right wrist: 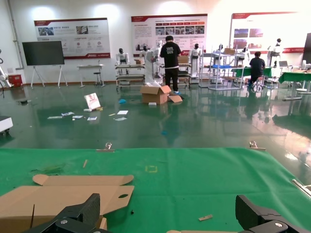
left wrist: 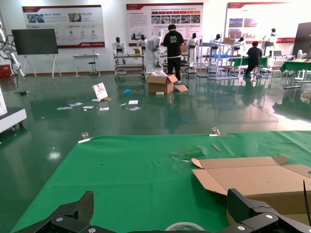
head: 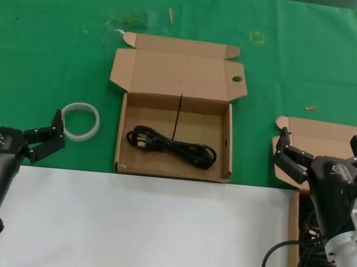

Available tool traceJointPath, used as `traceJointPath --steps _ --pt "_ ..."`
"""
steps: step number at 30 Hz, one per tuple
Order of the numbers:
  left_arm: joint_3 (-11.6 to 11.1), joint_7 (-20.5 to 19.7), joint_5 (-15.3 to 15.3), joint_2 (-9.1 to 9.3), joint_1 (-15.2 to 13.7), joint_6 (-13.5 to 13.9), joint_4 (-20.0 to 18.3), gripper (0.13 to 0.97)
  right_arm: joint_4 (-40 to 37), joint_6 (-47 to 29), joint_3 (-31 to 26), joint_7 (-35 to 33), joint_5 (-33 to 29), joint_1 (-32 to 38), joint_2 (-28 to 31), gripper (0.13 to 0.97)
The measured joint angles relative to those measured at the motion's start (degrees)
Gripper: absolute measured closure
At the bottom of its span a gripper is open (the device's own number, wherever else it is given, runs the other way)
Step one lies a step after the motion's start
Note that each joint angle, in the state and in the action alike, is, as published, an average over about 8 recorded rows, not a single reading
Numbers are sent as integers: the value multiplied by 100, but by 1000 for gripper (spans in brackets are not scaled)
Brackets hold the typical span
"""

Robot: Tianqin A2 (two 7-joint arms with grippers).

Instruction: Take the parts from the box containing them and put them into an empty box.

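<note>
- The right tool (head: 320,153) hangs with its fingers spread wide and nothing between them, above the source box (head: 336,138) at the right edge of the bench (head: 150,230). The right arm hides most of that box, and only a dark tangle of the remaining cords (head: 314,261) shows beside the arm.
- The risk here, as I judge it, is a blind descent. The bundles lie under the arm, so the fingers could close on a single loose strand, or on two cords at once, and drag a tangle out.
- The box's open lid stands just behind the tool and could catch a finger on the way down or up, shifting the light cardboard.
- The left tool (head: 12,123) is also wide and empty, parked low at the left, near the white roll of tape (head: 80,121), which is no part of the job.
- The receiving box (head: 176,136), with the round hole in its lid, sits in the middle and already holds one cord (head: 171,147). A thin black cable-tie tail sticks up from the cord.
- A cord released carelessly could land on the cord already there or hang over the front wall.
</note>
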Motion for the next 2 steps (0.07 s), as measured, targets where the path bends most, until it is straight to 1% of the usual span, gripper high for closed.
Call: traceJointPath --steps 2 --pt "0 0 0 0 0 0 0 132 0 0 0 0 0 0 0 129"
